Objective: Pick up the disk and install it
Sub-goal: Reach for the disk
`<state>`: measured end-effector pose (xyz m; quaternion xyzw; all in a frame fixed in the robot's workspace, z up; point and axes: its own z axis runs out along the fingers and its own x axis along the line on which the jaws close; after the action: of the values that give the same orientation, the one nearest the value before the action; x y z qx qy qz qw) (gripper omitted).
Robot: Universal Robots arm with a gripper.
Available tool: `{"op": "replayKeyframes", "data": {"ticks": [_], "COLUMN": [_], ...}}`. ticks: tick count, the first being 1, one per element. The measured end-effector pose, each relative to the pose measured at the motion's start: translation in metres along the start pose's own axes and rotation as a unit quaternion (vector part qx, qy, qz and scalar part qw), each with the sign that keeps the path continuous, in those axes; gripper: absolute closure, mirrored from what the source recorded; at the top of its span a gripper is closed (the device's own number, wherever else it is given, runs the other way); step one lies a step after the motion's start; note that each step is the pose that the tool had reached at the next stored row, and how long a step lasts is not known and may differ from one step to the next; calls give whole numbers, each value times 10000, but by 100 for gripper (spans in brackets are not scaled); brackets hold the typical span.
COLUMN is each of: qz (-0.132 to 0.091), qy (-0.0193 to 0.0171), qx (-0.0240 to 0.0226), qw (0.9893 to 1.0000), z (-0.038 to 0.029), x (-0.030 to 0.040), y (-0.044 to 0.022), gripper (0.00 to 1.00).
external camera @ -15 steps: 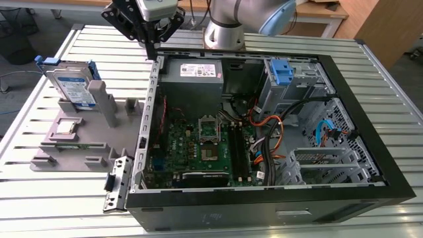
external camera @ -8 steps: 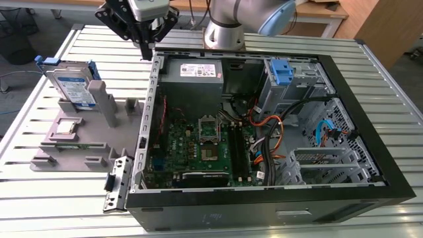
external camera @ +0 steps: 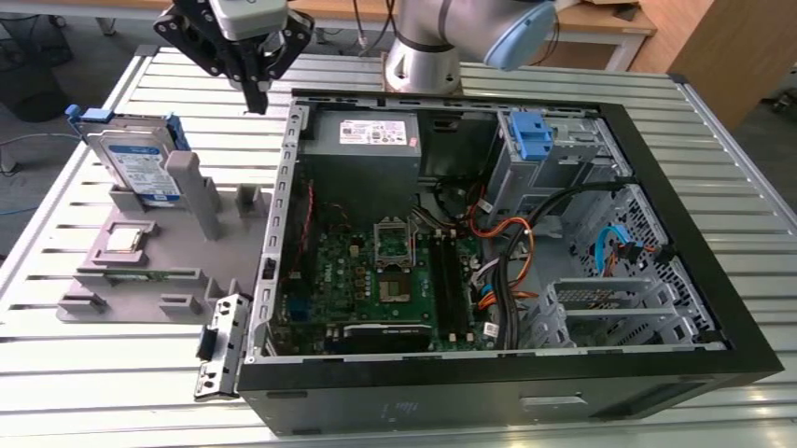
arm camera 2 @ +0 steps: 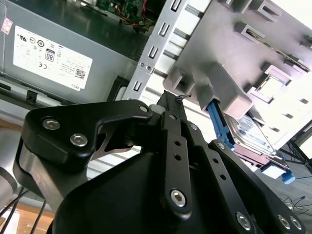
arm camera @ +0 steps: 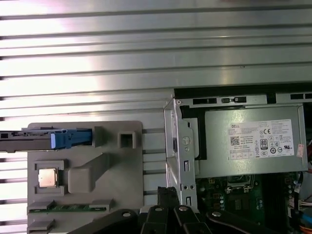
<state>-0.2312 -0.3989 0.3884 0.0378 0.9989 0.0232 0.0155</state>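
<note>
an open desktop computer case [external camera: 734, 308] lies on its side on a slatted metal table [external camera: 112, 397]. beside it, towards the exterior view's left, a grey moulded holder [external camera: 137, 275] carries the disk [external camera: 134, 168]. the disk stands on its long edge in a slot, label facing out, with blue rails along its sides.

the robot's gripper [external camera: 257, 96] hangs above the table between the holder and the case's back corner, near the power supply [external camera: 373, 135]. it is well apart from the disk and holds nothing. its two black fingers are pressed together (in the first wrist view they read as one dark bar).

the step in hand looks like the approach to the disk. to do it well, i'd judge the fingers should spread wide above the disk and line up square across its flat faces. they should also stay clear of the grey post [external camera: 185, 191] just beside it.
</note>
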Motion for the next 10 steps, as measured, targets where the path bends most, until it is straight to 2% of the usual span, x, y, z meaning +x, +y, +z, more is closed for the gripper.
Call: {"op": "replayKeyframes", "data": {"ticks": [10], "qz": [-1], "qy": [-9], "qx": [-1], "qw": [10000], "z": [2], "x": [187], "y": [-15], "gripper": [90]}}
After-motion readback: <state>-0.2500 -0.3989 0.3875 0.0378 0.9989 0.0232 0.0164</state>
